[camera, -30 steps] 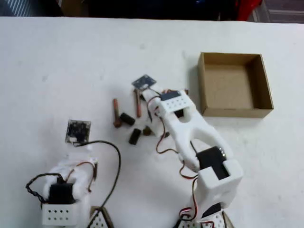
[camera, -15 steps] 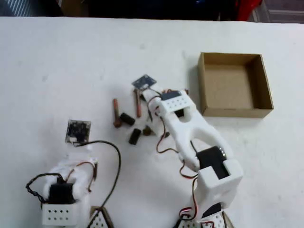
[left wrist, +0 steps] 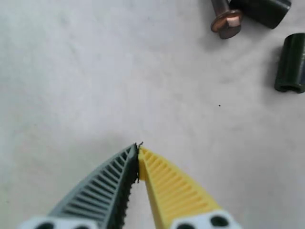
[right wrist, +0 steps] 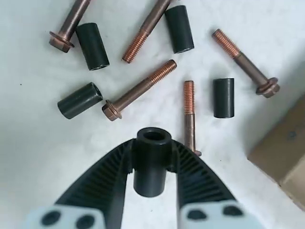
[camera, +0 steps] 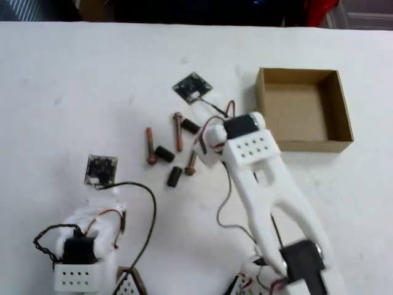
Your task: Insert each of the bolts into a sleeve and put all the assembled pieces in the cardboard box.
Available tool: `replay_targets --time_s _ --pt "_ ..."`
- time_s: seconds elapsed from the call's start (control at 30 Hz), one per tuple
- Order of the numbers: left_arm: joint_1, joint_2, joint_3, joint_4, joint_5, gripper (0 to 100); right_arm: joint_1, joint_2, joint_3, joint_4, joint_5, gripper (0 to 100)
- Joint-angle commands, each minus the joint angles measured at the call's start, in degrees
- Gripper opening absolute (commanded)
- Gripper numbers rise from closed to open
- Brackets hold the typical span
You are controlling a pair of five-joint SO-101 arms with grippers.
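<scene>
Right wrist view: my right gripper [right wrist: 152, 145] clamps one black sleeve [right wrist: 152, 167], its bore open toward the camera, mid-table, left of the cardboard box [camera: 301, 145].
Left gripper [left wrist: 138, 151]: closed, empty, near left.
Bolt [right wrist: 140, 90]: probably the easiest pick. Feed it in thread-first, with its axis lined up to the bore.

1 flat white matte tabletop [camera: 86, 67], evenly lit. Beyond its 12 o'clock edge: dark shadowed strip [camera: 184, 9]; 1 red object [camera: 319, 11] at 1 o'clock.
</scene>
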Motion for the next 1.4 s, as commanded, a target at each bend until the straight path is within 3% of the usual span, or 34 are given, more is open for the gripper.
replay_targets --time_s 0.0,0.33,0.93,1.37 --pt "-0.40 -0.40 -0.18 -1.41 0.62 2 0.31 -9.01 -0.70 3.38 0.97 1.6" --pt "-0.40 -0.40 -0.18 -1.41 0.62 2 0.31 -23.16 0.44 9.54 0.97 1.6" --pt "-0.40 -0.40 -0.18 -1.41 0.62 2 0.22 -49.10 24.09 4.44 1.49 1.6" --pt "-0.40 -0.40 -0.18 -1.41 0.62 2 -0.04 -51.38 42.55 -15.87 1.41 1.6"
